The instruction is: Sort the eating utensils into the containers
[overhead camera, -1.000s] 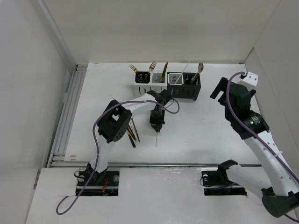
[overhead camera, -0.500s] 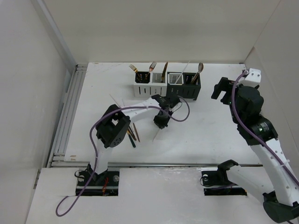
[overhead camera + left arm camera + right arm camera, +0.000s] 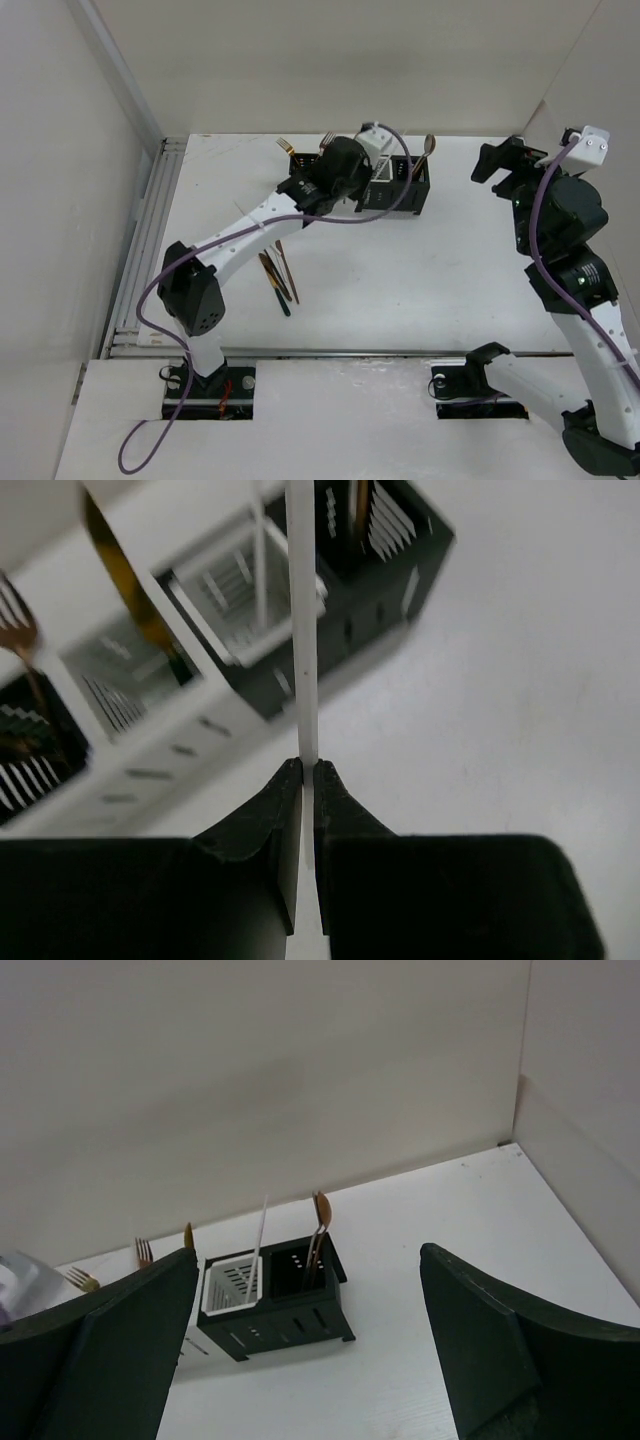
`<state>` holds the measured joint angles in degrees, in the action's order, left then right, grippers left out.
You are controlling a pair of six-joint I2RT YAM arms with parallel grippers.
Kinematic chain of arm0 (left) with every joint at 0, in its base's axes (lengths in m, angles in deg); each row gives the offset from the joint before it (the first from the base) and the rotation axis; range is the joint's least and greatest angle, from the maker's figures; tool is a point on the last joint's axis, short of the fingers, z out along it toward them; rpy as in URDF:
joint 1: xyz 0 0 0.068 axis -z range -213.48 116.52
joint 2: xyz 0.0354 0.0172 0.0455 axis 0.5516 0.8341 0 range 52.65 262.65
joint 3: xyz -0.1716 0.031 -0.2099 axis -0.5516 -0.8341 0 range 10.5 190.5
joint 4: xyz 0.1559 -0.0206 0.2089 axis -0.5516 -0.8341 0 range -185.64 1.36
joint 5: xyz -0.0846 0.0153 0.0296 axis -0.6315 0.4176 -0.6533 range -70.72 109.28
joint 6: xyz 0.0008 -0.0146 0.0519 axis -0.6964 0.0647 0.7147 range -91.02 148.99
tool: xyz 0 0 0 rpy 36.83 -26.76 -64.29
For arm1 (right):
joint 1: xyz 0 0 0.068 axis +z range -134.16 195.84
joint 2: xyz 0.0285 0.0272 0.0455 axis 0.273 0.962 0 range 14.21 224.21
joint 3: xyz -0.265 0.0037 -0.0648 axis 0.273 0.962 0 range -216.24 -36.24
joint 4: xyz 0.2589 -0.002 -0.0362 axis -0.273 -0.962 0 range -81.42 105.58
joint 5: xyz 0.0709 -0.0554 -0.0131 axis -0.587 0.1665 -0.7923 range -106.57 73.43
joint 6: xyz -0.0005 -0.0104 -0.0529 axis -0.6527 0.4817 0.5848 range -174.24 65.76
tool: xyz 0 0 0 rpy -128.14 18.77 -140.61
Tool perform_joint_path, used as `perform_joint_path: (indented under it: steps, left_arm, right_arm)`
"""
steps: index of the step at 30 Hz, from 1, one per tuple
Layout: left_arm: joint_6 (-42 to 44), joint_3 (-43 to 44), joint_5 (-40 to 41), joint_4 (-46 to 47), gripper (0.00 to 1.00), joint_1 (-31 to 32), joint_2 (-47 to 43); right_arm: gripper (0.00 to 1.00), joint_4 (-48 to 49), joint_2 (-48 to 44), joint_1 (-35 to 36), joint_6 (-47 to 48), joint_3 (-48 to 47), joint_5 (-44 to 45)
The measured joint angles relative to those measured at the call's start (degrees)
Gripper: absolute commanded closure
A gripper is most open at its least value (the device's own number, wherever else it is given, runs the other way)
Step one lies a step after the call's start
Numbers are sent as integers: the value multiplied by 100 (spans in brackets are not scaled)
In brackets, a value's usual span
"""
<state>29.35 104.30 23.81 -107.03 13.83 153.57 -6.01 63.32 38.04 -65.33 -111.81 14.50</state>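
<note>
My left gripper (image 3: 338, 178) (image 3: 308, 770) is shut on a thin white stick (image 3: 303, 630) and holds it above the containers (image 3: 410, 190), with the stick's far end over the white-rimmed box (image 3: 240, 590). The row of containers also shows in the right wrist view (image 3: 270, 1300). They hold gold forks (image 3: 284, 146), a gold knife (image 3: 125, 590), a white stick (image 3: 257, 1245) and copper spoons (image 3: 320, 1220). Several dark and copper utensils (image 3: 278, 275) lie on the table to the left. My right gripper (image 3: 500, 160) (image 3: 310, 1350) is open and empty, high at the right, facing the containers.
A thin white stick (image 3: 240, 210) lies on the table left of my left arm. White walls close the table at the back and at both sides. A metal rail (image 3: 150, 240) runs along the left edge.
My left gripper rose from the table with the white stick and moved back over the containers. My right arm lifted and drew slightly to the right.
</note>
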Motion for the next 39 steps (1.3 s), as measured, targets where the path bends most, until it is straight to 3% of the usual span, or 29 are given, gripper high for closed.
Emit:
perform_joint_path:
  steps: [6,9,12,29,31,32,36,37,39]
  left_arm:
    - [439,876,-63,1904,100,-682,505]
    - [498,1567,-85,2734,100,-782,1093]
    - [496,1716,-138,3355,100,-758,1434]
    - [350,1394,-125,3960,100,-807,2428]
    - [361,1357,-120,3917,78,-807,2457]
    - [363,1357,-118,3860,54,-807,2463]
    - [317,1355,4,3628,51,-811,2463]
    - [306,1353,50,3582,38,-811,2463]
    - [260,1346,138,3501,22,-811,2463]
  right_arm:
    - [4,186,219,0,0,2,17]
    - [4,273,273,0,0,120,15]
    - [4,275,245,0,0,304,20]
    - [4,223,144,0,428,363,264]
    - [4,221,144,0,450,363,284]
    - [4,221,144,0,472,363,289]
    - [4,221,144,0,511,363,304]
    - [4,221,144,0,516,363,302]
    - [4,229,144,0,535,363,302]
